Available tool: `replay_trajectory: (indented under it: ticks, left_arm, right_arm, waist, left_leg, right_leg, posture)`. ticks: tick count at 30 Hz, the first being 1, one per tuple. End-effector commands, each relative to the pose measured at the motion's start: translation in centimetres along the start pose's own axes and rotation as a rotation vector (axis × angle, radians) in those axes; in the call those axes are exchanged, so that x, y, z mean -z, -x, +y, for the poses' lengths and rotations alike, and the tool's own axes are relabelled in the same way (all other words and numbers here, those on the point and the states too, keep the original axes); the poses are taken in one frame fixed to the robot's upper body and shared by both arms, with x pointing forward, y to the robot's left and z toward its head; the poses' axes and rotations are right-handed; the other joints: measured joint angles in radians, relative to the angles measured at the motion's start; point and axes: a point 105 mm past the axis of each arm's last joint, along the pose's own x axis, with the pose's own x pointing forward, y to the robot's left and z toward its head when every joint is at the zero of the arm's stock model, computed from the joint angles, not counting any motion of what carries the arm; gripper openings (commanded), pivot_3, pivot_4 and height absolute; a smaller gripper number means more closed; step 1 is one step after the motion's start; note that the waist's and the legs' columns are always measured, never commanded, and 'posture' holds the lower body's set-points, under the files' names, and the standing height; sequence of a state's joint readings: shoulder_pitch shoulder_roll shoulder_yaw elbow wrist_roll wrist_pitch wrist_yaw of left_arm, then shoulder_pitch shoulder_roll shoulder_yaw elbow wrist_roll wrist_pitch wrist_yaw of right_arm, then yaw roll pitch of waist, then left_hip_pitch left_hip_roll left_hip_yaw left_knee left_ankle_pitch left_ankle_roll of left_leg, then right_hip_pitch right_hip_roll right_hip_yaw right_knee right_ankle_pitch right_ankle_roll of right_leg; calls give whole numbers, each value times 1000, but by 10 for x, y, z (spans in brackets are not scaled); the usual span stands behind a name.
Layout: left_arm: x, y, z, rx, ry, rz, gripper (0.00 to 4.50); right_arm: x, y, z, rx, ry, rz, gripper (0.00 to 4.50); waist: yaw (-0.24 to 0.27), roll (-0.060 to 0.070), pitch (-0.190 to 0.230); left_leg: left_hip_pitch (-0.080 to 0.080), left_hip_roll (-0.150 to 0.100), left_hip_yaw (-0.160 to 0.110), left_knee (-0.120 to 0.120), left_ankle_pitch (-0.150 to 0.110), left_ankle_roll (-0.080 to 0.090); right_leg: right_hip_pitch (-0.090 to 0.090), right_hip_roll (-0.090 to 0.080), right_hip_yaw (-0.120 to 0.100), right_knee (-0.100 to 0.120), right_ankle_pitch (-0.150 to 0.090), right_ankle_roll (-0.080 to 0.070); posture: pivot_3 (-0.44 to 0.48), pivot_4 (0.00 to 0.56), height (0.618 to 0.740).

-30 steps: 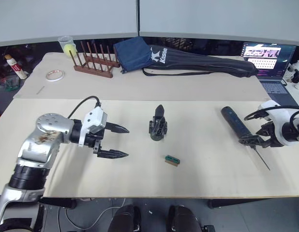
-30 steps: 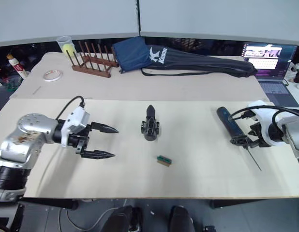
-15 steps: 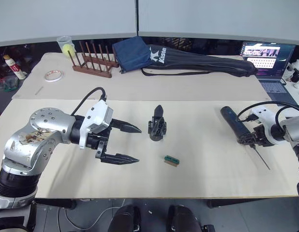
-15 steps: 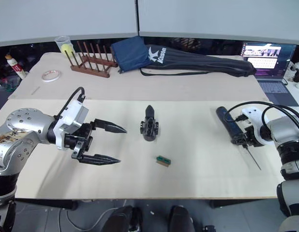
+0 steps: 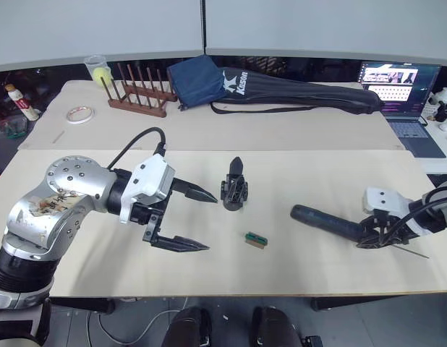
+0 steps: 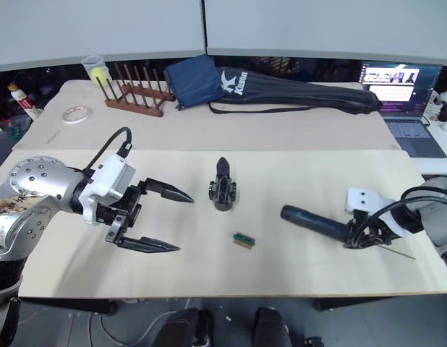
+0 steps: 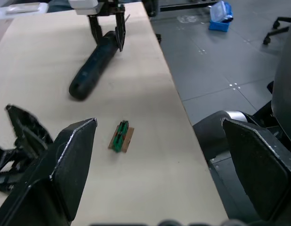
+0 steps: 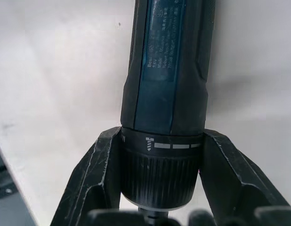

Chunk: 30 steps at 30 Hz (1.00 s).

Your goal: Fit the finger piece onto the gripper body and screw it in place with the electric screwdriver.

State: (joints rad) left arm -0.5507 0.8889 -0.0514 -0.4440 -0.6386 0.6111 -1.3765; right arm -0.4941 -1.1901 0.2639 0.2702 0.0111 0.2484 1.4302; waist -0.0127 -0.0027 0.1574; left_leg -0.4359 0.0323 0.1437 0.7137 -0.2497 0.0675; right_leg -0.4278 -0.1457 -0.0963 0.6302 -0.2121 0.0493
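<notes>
Hovers wide open and empty just left of the body (image 5: pixel 236 189): left gripper (image 5: pixel 200 220), little changed. Stands mid-table, one pointed finger up; small green block (image 5: pixel 257 240) just beside. Now lies swung flat across the table, butt toward the body, where half a second ago it pointed away: screwdriver (image 5: pixel 326 222), clamped at the collar by right gripper (image 5: pixel 375 236). Finger piece not made out; fitting apparently not begun.

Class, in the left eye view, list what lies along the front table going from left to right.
Left gripper → chunky black gripper body → small green rectangular block → dark blue-black cylindrical electric screwdriver → right gripper.
</notes>
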Motion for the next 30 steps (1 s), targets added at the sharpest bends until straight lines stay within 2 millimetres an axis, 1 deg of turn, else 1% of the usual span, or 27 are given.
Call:
replay_trajectory:
  ticks: [1, 2, 3, 6, 9, 12, 17, 20, 21, 25, 28, 30]
  left_arm:
    - [-9, -2, -2, 21, -58, -6, 4500]
    - [-10, -2, -2, 25, -59, -8, 4500]
    - [-10, -3, -2, 26, -59, -9, 4500]
    - [-9, -4, -3, 29, -58, -8, 4500]
    - [-7, -4, -3, 27, -57, -7, 4500]
    - [-7, -4, -3, 26, -55, -8, 4500]
    - [-6, -6, -4, 18, -58, -8, 4500]
    - [-5, -6, -5, 9, -53, -5, 4500]
    - [-4, -6, -5, 7, -50, -5, 4500]
    - [2, -7, -5, 10, -37, 0, 4500]
    - [7, -9, -7, 28, -21, 2, 4500]
    - [13, -10, -7, 41, -5, 8, 4500]
  right_arm:
    - [1, 22, -10, 102, -11, 130, 4069]
    - [-5, 24, -10, 99, -51, 118, 4345]
    - [-8, 25, -10, 99, -78, 110, 4482]
    - [-10, 23, -10, 67, -163, 123, 4482]
    - [-7, 16, -6, 6, -252, 153, 4482]
    - [-7, 10, -8, 1, -285, 165, 4482]
    - [0, -12, -5, -28, -267, 213, 4482]
    - [-1, -17, -2, -45, -250, 210, 3671]
    - [-2, -17, -2, -46, -247, 204, 3297]
    - [-8, -8, -4, -28, -148, 175, 1978]
    - [-16, 9, -10, 31, 3, 147, 1967]
    - [-24, 31, -22, 151, 154, 131, 1967]
  waist:
    - [1, 0, 0]
    - [1, 0, 0]
    - [1, 0, 0]
    - [1, 0, 0]
    - [3, 0, 0]
    - [4, 0, 0]
    - [4, 0, 0]
    - [4, -2, 0]
    - [4, -2, -1]
    - [2, -2, 0]
    - [2, -2, 0]
    - [2, -1, 0]
  left_leg:
    - [0, 0, 0, 0, 0, 0]
    - [0, 0, 0, 0, 0, 0]
    - [0, 0, 0, 0, 0, 0]
    - [0, 0, 0, 0, 0, 0]
    - [0, 0, -1, 0, 0, 0]
    - [0, 0, -1, 0, 0, 0]
    - [0, -1, -1, 0, 0, 0]
    - [1, 0, -1, 1, 0, 0]
    - [2, 0, -1, 1, 0, 0]
    - [3, 0, -1, 0, 0, 0]
    - [3, 0, -1, 0, 0, 0]
    - [3, -1, 0, -1, 0, 0]
  right_leg:
    - [0, 0, 0, 0, 0, 0]
    - [0, 0, 0, 0, 0, 0]
    - [0, 0, 0, 0, 0, 0]
    - [0, 0, 0, 0, 0, 0]
    - [1, 0, 0, 0, 0, -1]
    - [1, 0, -1, -1, 0, -1]
    - [1, 0, -1, -1, 0, -1]
    - [3, 0, -1, -1, 0, 0]
    - [4, 0, -1, -1, 0, 0]
    - [4, 0, -1, -1, 0, 0]
    - [3, 0, -1, -1, 0, 0]
    - [3, 0, -1, 0, 0, 0]
  posture:
    - [0, 150, 730]
    - [0, 150, 730]
    - [0, 150, 730]
    - [0, 150, 730]
    - [0, 150, 730]
    - [0, 150, 730]
    - [0, 150, 730]
    - [0, 150, 730]
    - [0, 150, 730]
    - [0, 150, 730]
    - [0, 150, 730]
    - [0, 150, 730]
